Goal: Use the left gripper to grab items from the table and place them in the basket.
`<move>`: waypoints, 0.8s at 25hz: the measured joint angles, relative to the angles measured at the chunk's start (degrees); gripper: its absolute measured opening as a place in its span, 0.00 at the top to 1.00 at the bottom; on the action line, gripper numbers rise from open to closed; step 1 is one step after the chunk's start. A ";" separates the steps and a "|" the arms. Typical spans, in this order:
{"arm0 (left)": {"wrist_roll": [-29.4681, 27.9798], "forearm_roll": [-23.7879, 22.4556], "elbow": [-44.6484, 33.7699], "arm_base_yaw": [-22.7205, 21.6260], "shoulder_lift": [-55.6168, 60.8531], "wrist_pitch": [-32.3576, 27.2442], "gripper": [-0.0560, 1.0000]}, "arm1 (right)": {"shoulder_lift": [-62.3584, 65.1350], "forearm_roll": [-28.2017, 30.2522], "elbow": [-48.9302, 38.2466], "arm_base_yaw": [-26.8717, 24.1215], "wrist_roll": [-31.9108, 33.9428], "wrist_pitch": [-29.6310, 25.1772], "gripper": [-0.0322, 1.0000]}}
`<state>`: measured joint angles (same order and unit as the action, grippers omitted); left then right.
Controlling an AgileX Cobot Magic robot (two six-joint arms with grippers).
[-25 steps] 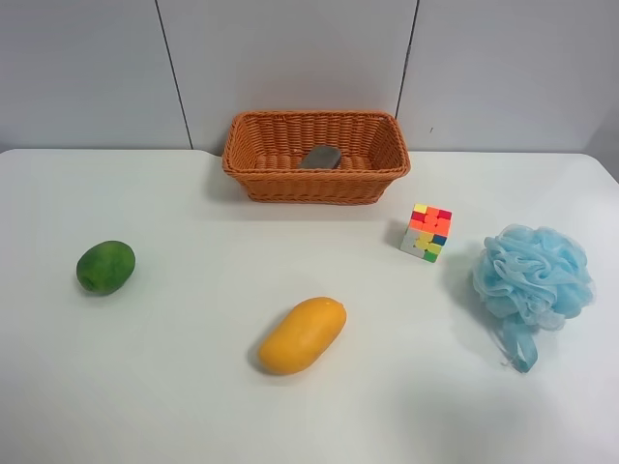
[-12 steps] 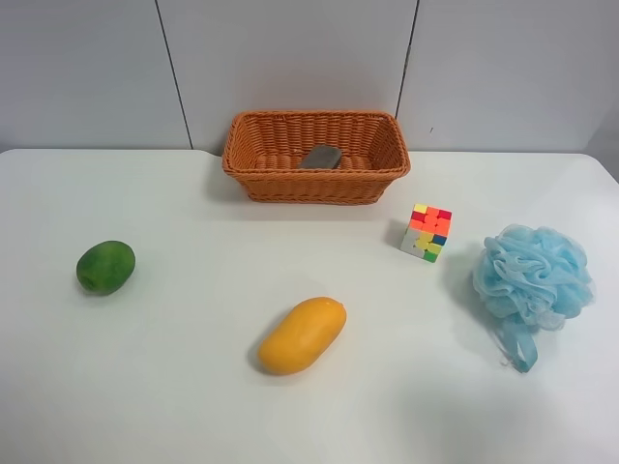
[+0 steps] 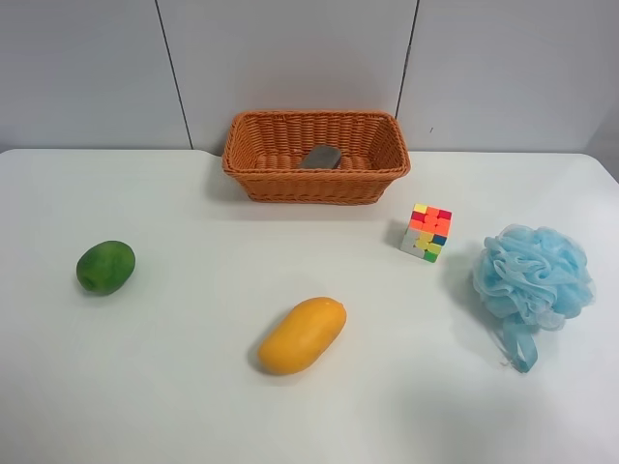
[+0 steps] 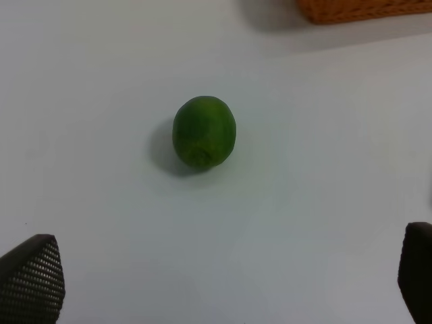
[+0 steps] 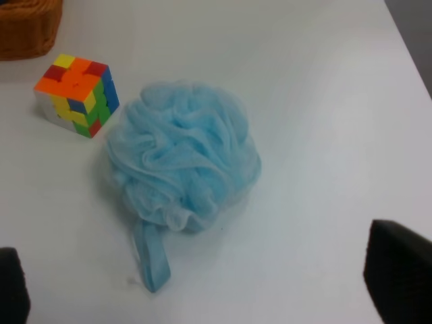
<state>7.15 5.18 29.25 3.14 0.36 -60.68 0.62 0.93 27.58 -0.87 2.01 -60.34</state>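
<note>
The wicker basket [image 3: 315, 155] stands at the back of the white table [image 3: 193, 387], with the grey eraser [image 3: 320, 157] lying inside it. The green mango [image 3: 105, 267] lies at the left, the yellow mango [image 3: 302, 334] in the middle, the puzzle cube [image 3: 427, 232] and the blue bath puff [image 3: 532, 278] at the right. No arm shows in the exterior view. In the left wrist view my left gripper [image 4: 223, 277] is open and empty, raised short of the green mango [image 4: 204, 131]. In the right wrist view my right gripper [image 5: 202, 283] is open and empty raised short of the puff [image 5: 183, 155].
A grey panelled wall [image 3: 290, 58] rises behind the table. The basket's corner shows in the left wrist view [image 4: 364, 9] and in the right wrist view [image 5: 27, 27]. The cube [image 5: 76, 94] sits beside the puff. The table's edge [image 5: 408, 40] runs well away from the puff.
</note>
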 joint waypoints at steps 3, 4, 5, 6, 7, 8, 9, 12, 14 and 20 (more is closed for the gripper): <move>0.00 0.05 0.00 0.00 0.00 0.00 0.01 | 0.00 0.00 0.00 0.00 0.00 0.00 0.01; 0.00 0.05 0.00 0.00 0.00 0.00 0.01 | 0.00 0.00 0.00 0.00 0.00 0.00 0.01; 0.00 0.05 0.00 0.00 0.00 0.00 0.01 | 0.00 0.00 0.00 0.00 0.00 0.00 0.01; 0.00 0.05 0.00 0.00 0.00 0.00 0.01 | 0.00 0.00 0.00 0.00 0.00 0.00 0.01; 0.00 0.05 0.00 0.00 0.00 0.00 0.01 | 0.00 0.00 0.00 0.00 0.00 0.00 0.01; 0.00 0.05 0.00 0.00 0.00 0.00 0.01 | 0.00 0.00 0.00 0.00 0.00 0.00 0.01; 0.00 0.05 0.00 0.00 0.00 0.00 0.01 | 0.00 0.00 0.00 0.00 0.00 0.00 0.01; 0.00 0.05 0.00 0.00 0.00 0.00 0.01 | 0.00 0.00 0.00 0.00 0.00 0.00 0.01; 0.00 0.05 0.00 0.00 0.00 0.00 0.01 | 0.00 0.00 0.00 0.00 0.00 0.00 0.01; 0.00 0.05 0.00 0.00 0.00 0.00 0.01 | 0.00 0.00 0.00 0.00 0.00 0.00 0.01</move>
<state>7.15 5.23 29.25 3.14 0.36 -60.68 0.62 0.93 27.58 -0.87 2.01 -60.34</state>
